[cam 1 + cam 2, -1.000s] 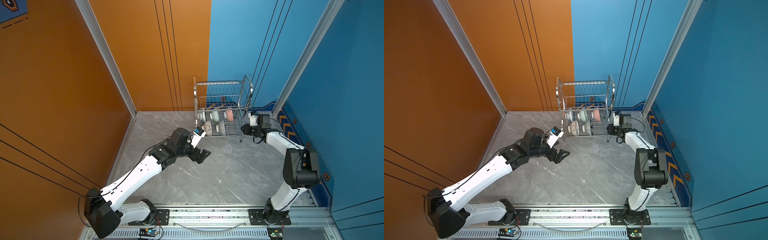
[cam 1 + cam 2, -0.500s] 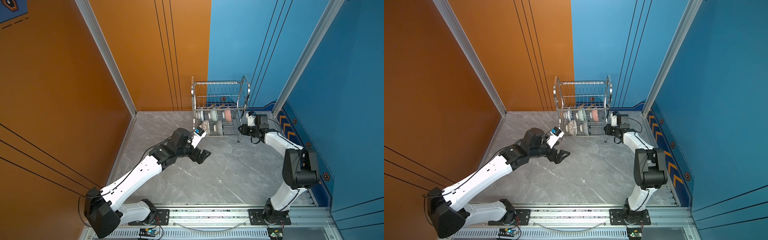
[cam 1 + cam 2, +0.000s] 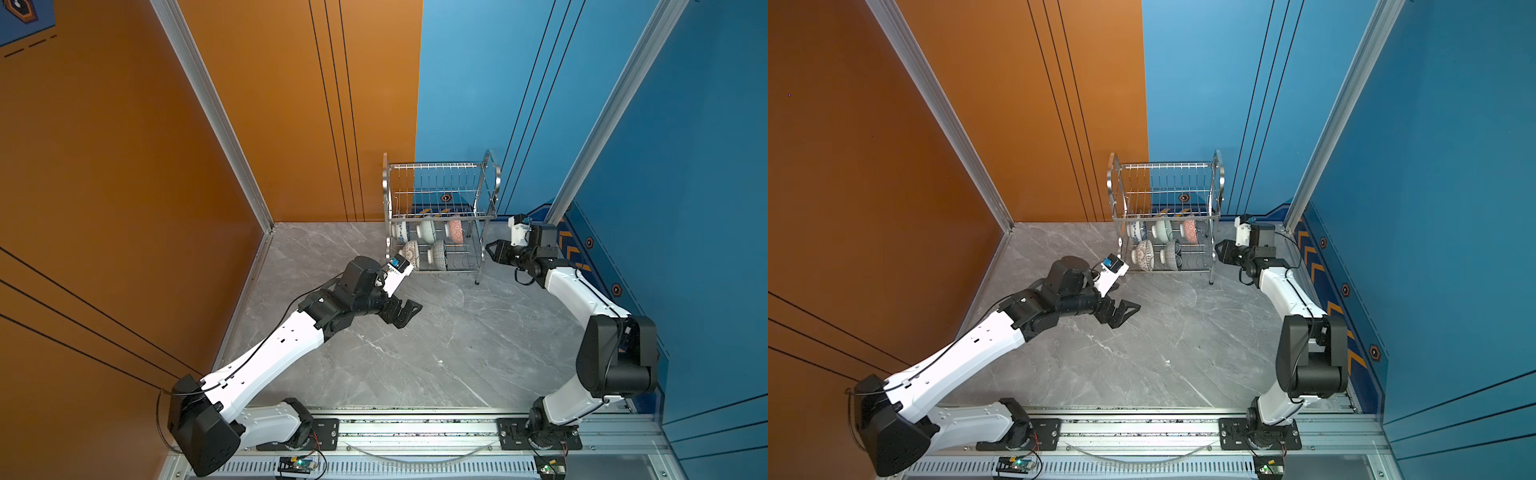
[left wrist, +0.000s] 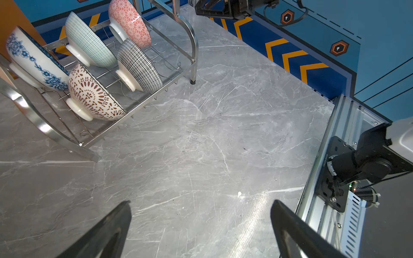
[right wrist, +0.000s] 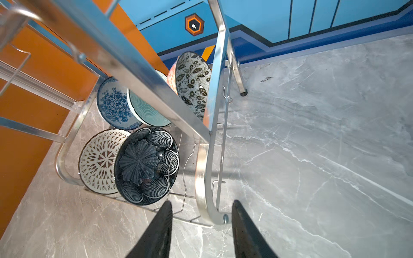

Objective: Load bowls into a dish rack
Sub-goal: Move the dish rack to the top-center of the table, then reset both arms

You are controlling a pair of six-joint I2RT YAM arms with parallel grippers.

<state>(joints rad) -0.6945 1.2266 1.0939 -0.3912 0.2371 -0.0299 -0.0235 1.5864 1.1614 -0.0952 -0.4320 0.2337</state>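
Your left gripper (image 3: 409, 314) is spread wide and empty over the bare grey tabletop (image 3: 440, 345). Your right gripper (image 5: 202, 202) is parted and holds nothing; the dish rack (image 3: 436, 165) has its corner frame just beyond the fingers, contact unclear. Five bowls (image 4: 96, 98) stand on edge in the lower tier. The rack sits near the back wall (image 3: 457, 83), with open surface in front.
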